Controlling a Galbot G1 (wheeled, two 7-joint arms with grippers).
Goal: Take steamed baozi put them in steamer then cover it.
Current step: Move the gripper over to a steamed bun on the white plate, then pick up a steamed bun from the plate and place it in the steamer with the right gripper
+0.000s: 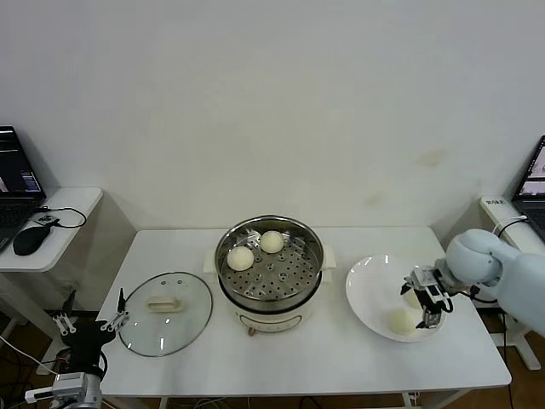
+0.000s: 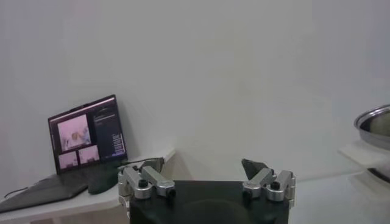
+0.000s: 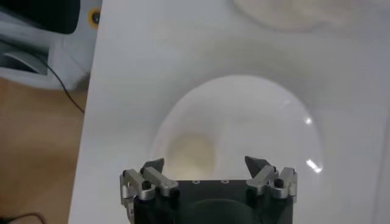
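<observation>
Over the white plate [image 1: 368,298] at the table's right end, the right gripper [image 1: 428,304] hangs with its jaws spread wide and nothing between them. From its wrist camera the two fingertips [image 3: 153,166] frame the plate's [image 3: 268,122] bowl, and one cream bun [image 3: 192,155] lies on the plate just ahead of them, closer to one finger than the other. Seen from the head, that bun [image 1: 400,321] rests on the near part of the plate, right beside the gripper, and a second bun [image 1: 413,298] sits partly hidden behind the fingers; whether either is touched I cannot tell.

Moving outward to the middle of the white table [image 1: 341,358], the steamer [image 1: 269,268] stands uncovered on its white base, its perforated tray showing. Two steamed baozi [image 1: 241,258] lie on the tray toward the far left side, close together; the other [image 1: 272,242] is a little farther back.

Left of the steamer, the cover [image 1: 165,324] lies flat on the table, its cream handle up, close beside the pot.

At the table's near left corner, well above its top, the left gripper [image 1: 88,324] is parked, its jaws also wide apart and empty. Its own camera looks past its fingers [image 2: 146,181] to a laptop [image 2: 85,143] on a side table, with the steamer's rim [image 2: 373,125] at the edge.
</observation>
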